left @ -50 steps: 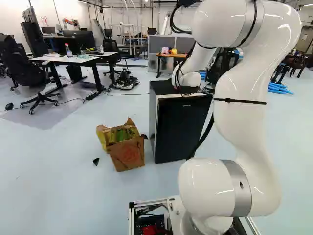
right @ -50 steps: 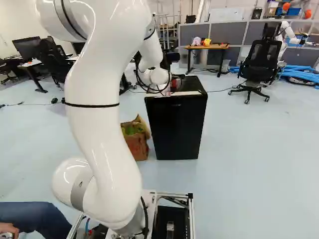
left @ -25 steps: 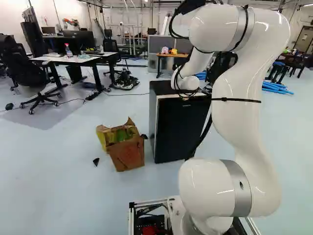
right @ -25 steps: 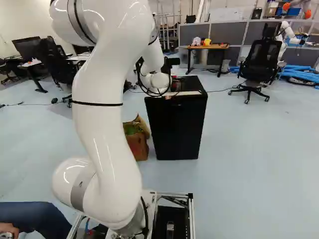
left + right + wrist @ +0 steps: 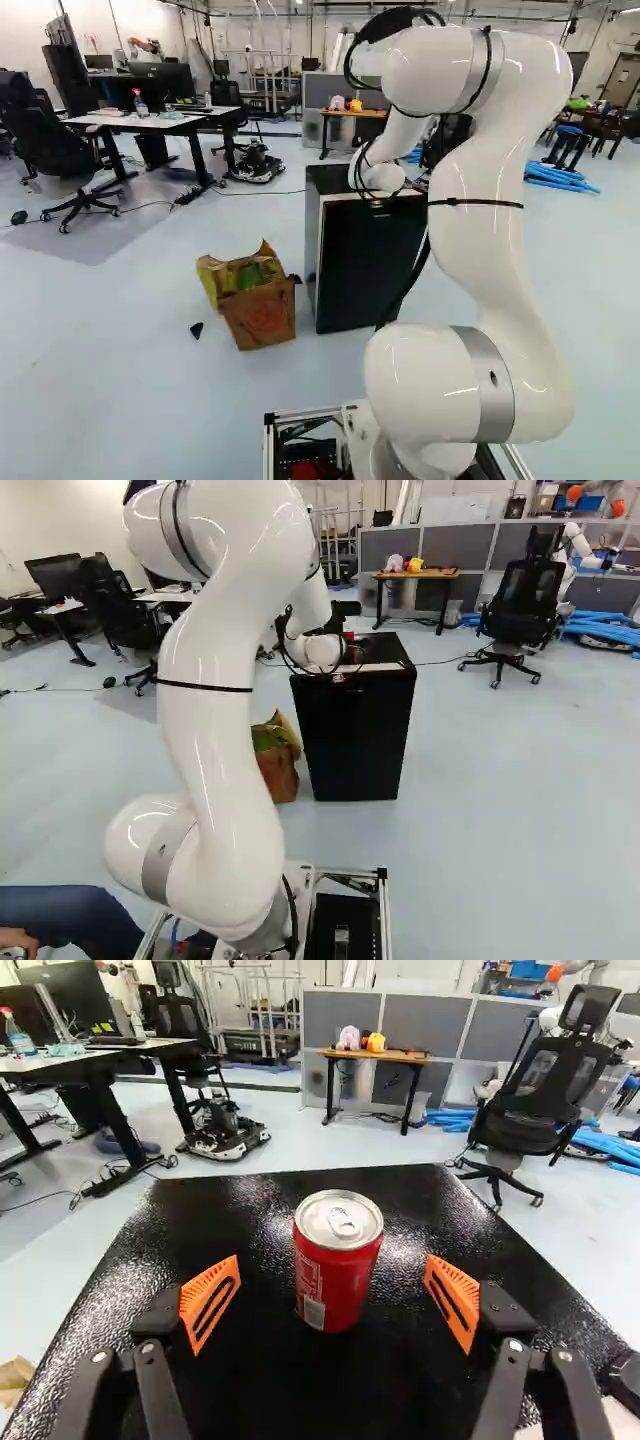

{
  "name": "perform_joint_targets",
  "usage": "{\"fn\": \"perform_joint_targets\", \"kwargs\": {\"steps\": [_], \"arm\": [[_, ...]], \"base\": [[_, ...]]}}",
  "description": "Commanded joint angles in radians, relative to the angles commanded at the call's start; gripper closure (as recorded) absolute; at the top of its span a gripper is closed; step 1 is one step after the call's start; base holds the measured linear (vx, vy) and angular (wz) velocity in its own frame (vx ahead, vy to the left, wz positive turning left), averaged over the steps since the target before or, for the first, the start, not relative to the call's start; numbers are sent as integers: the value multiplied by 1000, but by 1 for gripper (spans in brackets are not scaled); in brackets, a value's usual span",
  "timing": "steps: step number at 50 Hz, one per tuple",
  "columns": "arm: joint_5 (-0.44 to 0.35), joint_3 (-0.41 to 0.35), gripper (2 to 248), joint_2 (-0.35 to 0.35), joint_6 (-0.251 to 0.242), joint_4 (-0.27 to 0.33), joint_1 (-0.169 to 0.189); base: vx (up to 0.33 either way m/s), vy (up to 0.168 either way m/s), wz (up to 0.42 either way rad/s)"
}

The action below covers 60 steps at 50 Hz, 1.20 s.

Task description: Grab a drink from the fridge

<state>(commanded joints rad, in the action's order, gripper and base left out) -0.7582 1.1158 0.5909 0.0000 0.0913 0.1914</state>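
Note:
Over the top of the black fridge [image 5: 355, 730], my gripper [image 5: 354, 654] shows partly behind the white wrist in the right base view. The wrist view has the gripper [image 5: 332, 1302] open, its orange pads [image 5: 211, 1304] wide apart. A red drink can [image 5: 335, 1278] with a silver lid stands upright on the fridge's black top [image 5: 270, 1380], roughly midway between the fingertips, with a gap on either side. Neither finger touches it. The fridge door [image 5: 370, 262] is shut in the base views.
A brown paper bag [image 5: 260, 312] stands on the floor beside the fridge, with a small dark scrap [image 5: 196, 330] near it. Farther off are desks [image 5: 140, 122], a wooden table [image 5: 415, 575], an office chair [image 5: 512, 610] and another robot [image 5: 575, 550].
The arm's upper part has swung left in the left base view and right in the right base view. Its wrist has come slightly lower over the fridge. The base has not moved.

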Motion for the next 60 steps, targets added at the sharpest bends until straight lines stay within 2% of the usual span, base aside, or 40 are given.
{"fn": "perform_joint_targets", "kwargs": {"steps": [16, 41, 42, 46, 47, 51, 52, 57, 58, 60], "arm": [[-60, 5, 3, 13, 0, 0, 0], [-61, 5, 9, 13, 0, 0, 0], [-61, 5, 46, 13, 0, 0, 0], [-61, 5, 46, 13, 0, 0, 0], [-61, 5, 84, 13, 0, 0, 0], [-61, 5, 84, 13, 0, 0, 0], [-61, 5, 122, 13, 0, 0, 0], [-61, 5, 122, 13, 0, 0, 0], [-61, 5, 151, 13, 0, 0, 0], [-61, 5, 151, 12, 0, 0, 0]], "base": [[0, 0, 0], [0, 0, 0], [0, 0, 0], [0, 0, 0], [0, 0, 0], [0, 0, 0], [0, 0, 0], [0, 0, 0], [0, 0, 0], [0, 0, 0]]}}
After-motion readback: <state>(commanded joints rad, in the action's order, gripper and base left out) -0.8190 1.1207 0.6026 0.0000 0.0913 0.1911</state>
